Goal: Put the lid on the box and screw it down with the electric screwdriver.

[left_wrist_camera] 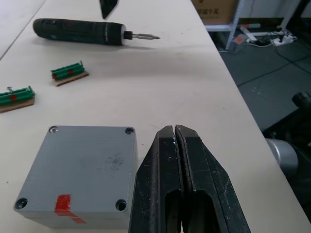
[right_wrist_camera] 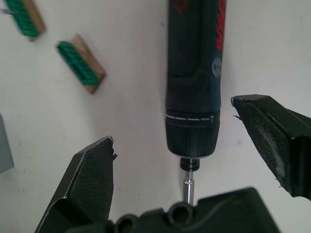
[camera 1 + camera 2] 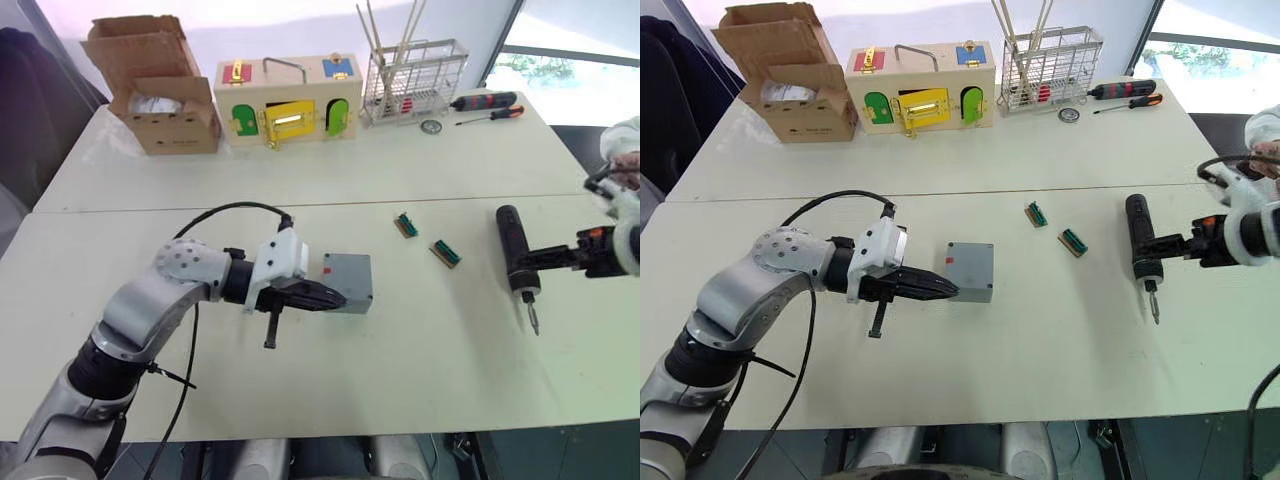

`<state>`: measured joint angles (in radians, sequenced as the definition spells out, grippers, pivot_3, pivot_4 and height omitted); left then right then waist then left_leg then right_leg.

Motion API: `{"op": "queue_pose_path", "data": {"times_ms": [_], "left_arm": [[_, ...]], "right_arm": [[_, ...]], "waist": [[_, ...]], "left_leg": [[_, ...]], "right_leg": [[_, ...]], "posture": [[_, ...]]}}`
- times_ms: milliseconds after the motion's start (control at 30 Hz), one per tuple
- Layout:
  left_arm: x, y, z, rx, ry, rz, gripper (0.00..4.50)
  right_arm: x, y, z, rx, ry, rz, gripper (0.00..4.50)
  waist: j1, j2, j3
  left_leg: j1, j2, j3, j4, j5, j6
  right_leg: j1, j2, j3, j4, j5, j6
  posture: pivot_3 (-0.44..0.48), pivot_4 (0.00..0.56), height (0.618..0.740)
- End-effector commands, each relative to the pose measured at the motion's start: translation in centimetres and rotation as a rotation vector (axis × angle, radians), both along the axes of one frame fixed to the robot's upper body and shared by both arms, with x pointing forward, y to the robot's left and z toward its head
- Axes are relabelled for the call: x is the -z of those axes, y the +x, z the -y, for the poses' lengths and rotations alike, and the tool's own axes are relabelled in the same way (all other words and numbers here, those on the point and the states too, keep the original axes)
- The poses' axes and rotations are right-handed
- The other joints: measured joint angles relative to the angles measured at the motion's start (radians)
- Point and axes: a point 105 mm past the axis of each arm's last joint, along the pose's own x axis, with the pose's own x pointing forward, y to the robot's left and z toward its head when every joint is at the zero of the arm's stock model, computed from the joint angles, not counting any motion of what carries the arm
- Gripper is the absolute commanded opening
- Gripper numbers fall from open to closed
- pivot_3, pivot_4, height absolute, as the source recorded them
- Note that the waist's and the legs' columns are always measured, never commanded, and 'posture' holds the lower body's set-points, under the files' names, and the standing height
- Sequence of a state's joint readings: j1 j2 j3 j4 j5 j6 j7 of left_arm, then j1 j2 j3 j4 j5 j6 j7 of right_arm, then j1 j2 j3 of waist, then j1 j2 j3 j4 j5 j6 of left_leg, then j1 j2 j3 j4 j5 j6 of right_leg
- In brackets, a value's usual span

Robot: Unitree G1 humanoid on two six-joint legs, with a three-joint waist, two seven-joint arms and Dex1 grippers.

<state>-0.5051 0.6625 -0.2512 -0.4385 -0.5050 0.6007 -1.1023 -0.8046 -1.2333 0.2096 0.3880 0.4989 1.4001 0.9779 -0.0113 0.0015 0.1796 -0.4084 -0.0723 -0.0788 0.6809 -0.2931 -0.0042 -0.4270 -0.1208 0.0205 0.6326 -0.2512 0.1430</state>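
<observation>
The left gripper (image 3: 325,297), fingers pressed together and empty, hovers by the box (image 3: 350,282) at its near-left edge. The lid (image 1: 92,162) already sits on the box with screws in its corners; whether they are tight I cannot tell. At 3 o'clock across the table (image 3: 420,400), the right gripper (image 2: 194,160) stands spread wide around the screwdriver (image 3: 517,253), not yet gripping, so driving probably remains.

Lab: test table (image 3: 300,400), latch box (image 3: 283,100)
</observation>
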Motion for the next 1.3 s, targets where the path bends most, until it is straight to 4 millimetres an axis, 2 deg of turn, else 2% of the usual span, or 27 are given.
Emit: {"op": "queue_pose_path", "data": {"times_ms": [33,333,633,733,933,1100,1200,1233,1300], "left_arm": [[-0.1,-0.3,-0.2,-0.030,-0.017,0.023,0.00],[0.1,-0.4,-0.3,-0.098,-0.040,0.017,0.00],[0.7,-0.9,-0.3,-0.146,-0.040,0.016,0.00],[0.8,-0.9,-0.4,-0.167,-0.041,0.013,0.00],[0.9,-0.7,-0.3,-0.185,-0.041,0.012,0.00],[0.9,-0.4,-0.3,-0.184,-0.038,0.015,0.00],[0.8,-0.1,-0.4,-0.179,-0.033,0.019,0.00],[0.7,0.1,-0.4,-0.176,-0.033,0.019,0.00],[0.8,0.7,-0.9,-0.184,-0.026,0.007,0.00]], "right_arm": [[-0.1,0.4,0.5,0.034,0.021,-0.015,4.48],[2.4,2.0,1.1,-0.009,-0.096,-0.107,4.48],[3.5,3.0,1.4,-0.128,-0.208,-0.194,4.48],[4.1,2.8,1.2,-0.183,-0.228,-0.244,3.76],[4.8,2.1,1.1,-0.255,-0.244,-0.310,1.85],[5.3,1.0,1.9,-0.269,-0.252,-0.354,1.77],[5.4,1.1,1.9,-0.275,-0.258,-0.342,1.77],[5.0,1.4,2.0,-0.277,-0.271,-0.322,1.77],[1.5,3.0,1.9,-0.295,-0.285,-0.183,1.77]], "waist": [[0.000,0.000,0.000],[0.000,0.000,0.000],[-0.002,-0.001,-0.001],[-0.001,-0.001,-0.001],[-0.001,-0.001,-0.001],[0.006,-0.001,-0.001],[0.008,-0.001,-0.001],[0.009,-0.002,-0.001],[0.009,-0.001,-0.001]], "left_leg": [[0.000,0.000,0.000,0.000,0.000,0.000],[0.000,0.000,0.000,0.000,0.002,-0.004],[0.000,-0.001,0.000,0.001,0.003,-0.005],[0.000,-0.001,-0.001,0.001,0.003,-0.005],[0.000,-0.001,-0.002,0.000,0.003,-0.005],[0.000,-0.001,-0.004,0.000,0.003,-0.006],[0.000,-0.001,-0.004,0.000,0.003,-0.006],[0.000,-0.001,-0.004,0.000,0.003,-0.006],[0.000,-0.001,-0.004,0.001,0.003,-0.007]], "right_leg": [[0.000,0.000,0.000,0.000,0.000,0.000],[0.000,0.000,0.000,0.000,0.000,0.000],[0.000,0.000,0.000,0.000,0.000,0.000],[0.001,0.000,0.000,0.000,0.000,0.000],[0.001,0.001,-0.002,0.000,0.000,0.000],[0.001,0.001,-0.003,0.000,0.000,0.000],[0.001,0.001,-0.003,0.000,0.000,0.000],[0.001,0.001,-0.003,0.000,0.000,0.000],[0.002,0.001,-0.003,0.000,0.000,0.000]], "posture": [[0.000,0.150,0.730],[0.000,0.150,0.730],[0.000,0.150,0.730],[0.000,0.150,0.730],[0.000,0.150,0.730],[0.000,0.150,0.730],[0.000,0.150,0.730],[0.000,0.150,0.730],[0.000,0.150,0.730]]}}
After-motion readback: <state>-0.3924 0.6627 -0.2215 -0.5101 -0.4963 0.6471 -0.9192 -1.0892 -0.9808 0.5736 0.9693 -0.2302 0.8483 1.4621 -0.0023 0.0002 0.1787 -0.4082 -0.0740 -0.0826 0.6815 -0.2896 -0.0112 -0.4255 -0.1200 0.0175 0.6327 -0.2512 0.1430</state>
